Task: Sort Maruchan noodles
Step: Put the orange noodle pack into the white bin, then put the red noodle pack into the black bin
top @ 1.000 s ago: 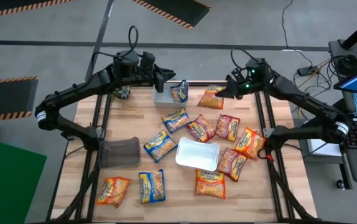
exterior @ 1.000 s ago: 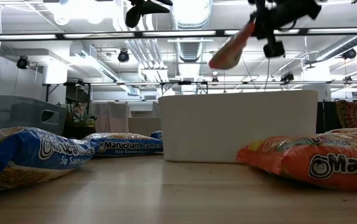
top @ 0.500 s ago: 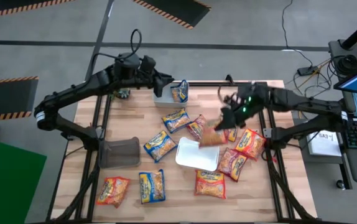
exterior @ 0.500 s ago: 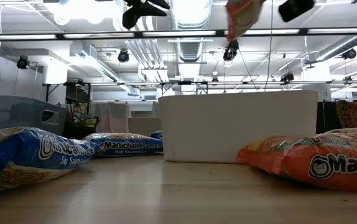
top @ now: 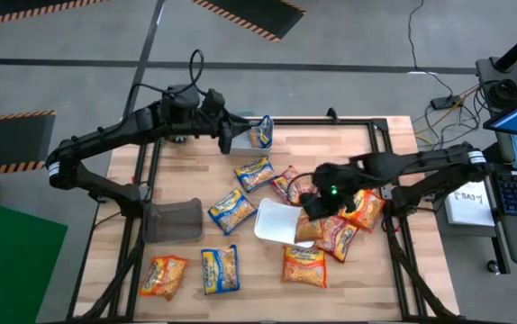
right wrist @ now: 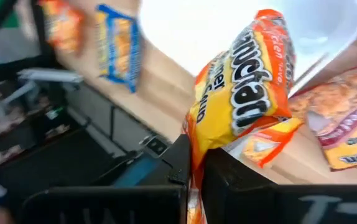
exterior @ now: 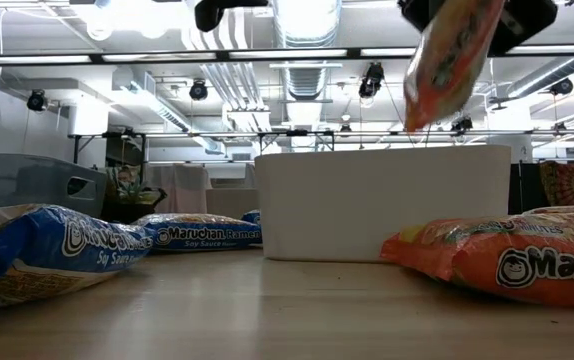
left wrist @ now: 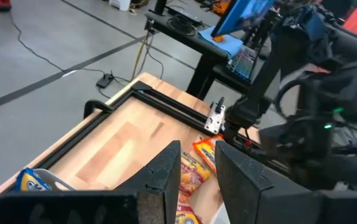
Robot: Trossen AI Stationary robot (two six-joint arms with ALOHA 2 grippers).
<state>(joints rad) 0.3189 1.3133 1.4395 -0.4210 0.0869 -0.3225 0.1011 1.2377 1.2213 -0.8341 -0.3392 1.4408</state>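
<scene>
Right end effector (right wrist: 194,165) grips orange packet (right wrist: 247,93) — lower over white tray (top: 276,216) before releasing; left end effector (left wrist: 197,171) empty, part-open.

Right gripper (top: 315,216): over the white tray's (top: 275,225) right edge, jaws shut on an orange packet (top: 308,229).
Left gripper (top: 225,137): at the far clear tray (top: 238,141) (blue packet (top: 260,132) inside).
Surface (top: 186,175): packets scattered.
</scene>
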